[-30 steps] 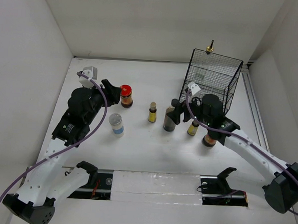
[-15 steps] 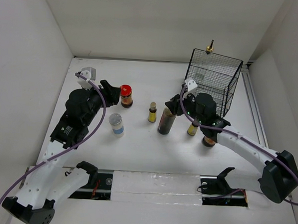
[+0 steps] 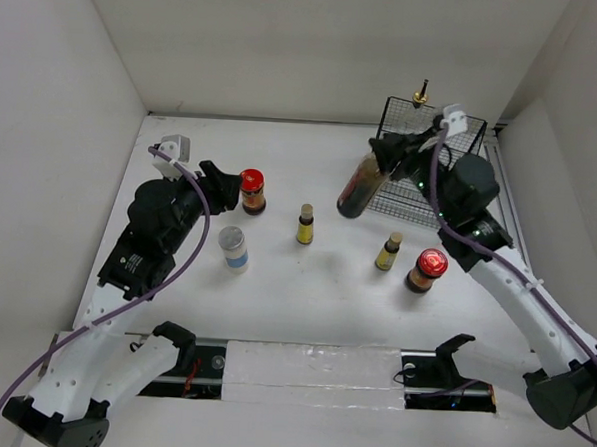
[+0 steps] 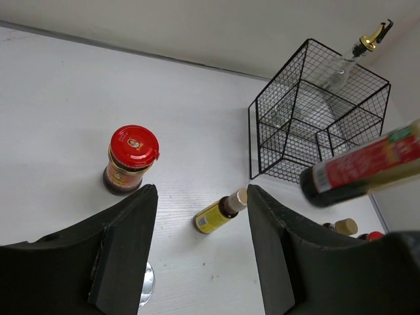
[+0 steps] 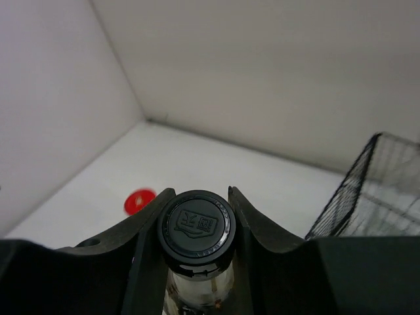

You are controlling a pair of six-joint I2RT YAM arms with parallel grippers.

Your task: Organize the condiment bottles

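gripped the dark black-capped bottle at its cap end, right gripper shut tight on it, cap wedged snugly between both fingers in the wrist view. hung in the air, tilted well over, just off the left wall of the black wire basket; could not tell whether glass touched wire.

looked like the carry into the basket, not yet over the rim. called for more height first, so the low-hanging base cleared the top wire. called too for righting the bottle before descent, since a slanted base would likely catch a mesh bar or land on its edge and topple. best lowered into the nearer part of the basket, well apart from the tall clear gold-spouted bottle standing at the basket's far side, spout poking above the rim and easy to clip. wise to release only once the base sat flat on the basket floor, then to rise straight up.

left gripper empty, fingers parted, far to the left of the basket and just beside a red-lidded jar. better held there until the right arm cleared the basket.

left on the table for later: a second red-lidded jar and a tiny yellow-labelled bottle near the basket's front, another tiny bottle and the white shaker further to its left.
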